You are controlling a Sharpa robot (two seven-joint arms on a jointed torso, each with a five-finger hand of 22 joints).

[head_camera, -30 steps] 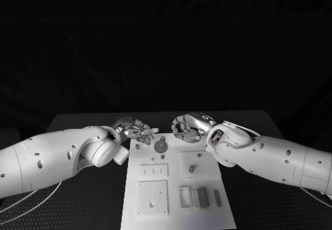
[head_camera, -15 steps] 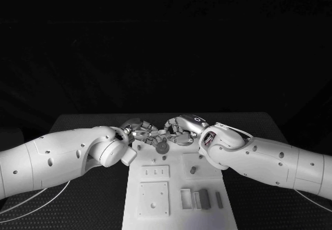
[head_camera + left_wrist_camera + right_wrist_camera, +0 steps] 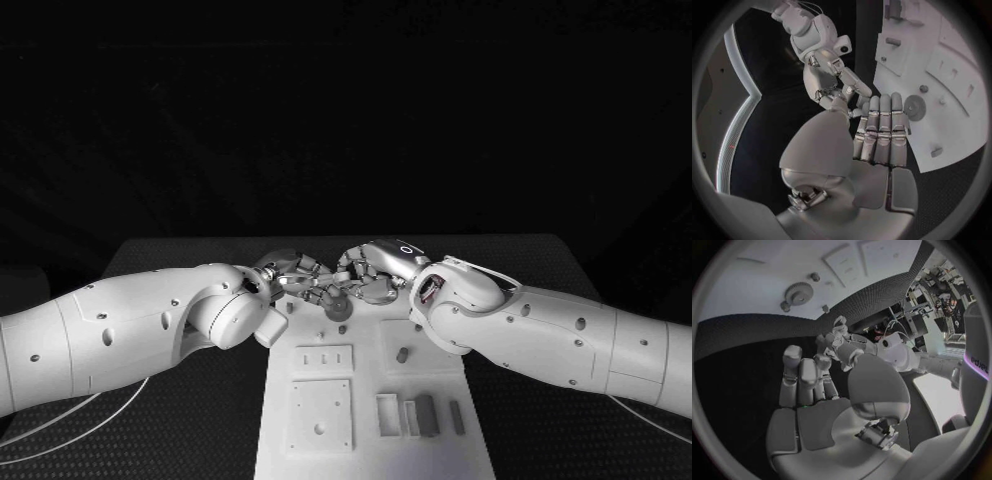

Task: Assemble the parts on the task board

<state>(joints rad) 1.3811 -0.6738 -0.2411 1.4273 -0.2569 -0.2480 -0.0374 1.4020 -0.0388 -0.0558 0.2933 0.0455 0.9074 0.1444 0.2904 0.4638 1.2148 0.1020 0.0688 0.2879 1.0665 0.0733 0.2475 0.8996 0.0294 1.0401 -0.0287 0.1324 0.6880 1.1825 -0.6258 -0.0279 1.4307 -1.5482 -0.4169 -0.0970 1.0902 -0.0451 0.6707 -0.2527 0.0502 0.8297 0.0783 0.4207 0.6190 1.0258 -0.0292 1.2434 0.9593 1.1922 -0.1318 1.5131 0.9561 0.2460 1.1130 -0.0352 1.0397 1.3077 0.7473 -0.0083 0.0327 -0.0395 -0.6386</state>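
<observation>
The white task board (image 3: pixel 364 455) lies lengthwise in the middle of the table. Near its far end a grey gear (image 3: pixel 338 306) rests flat on it, and I see the same gear (image 3: pixel 914 106) (image 3: pixel 798 292) from both wrists. My left hand (image 3: pixel 294 275) and right hand (image 3: pixel 372 272) hover just beyond the gear, with their fingertips almost meeting. In the left wrist view the left hand (image 3: pixel 879 132) has straight fingers side by side, and the right hand (image 3: pixel 832 80) reaches toward them. The right hand (image 3: pixel 807 377) seems to be holding something.
On the board a short grey peg (image 3: pixel 404 353) stands right of centre. Upright grey blocks (image 3: pixel 424 413) stand at the near right. A small plate with slots (image 3: pixel 320 357) and a square plate (image 3: pixel 319 413) occupy the near left. Black table (image 3: pixel 173 255) surrounds the board.
Both hands have moved inward toward each other over the board's far end. The gap between them has closed, and their fingertips now nearly touch above the gear. The parts have not moved.
</observation>
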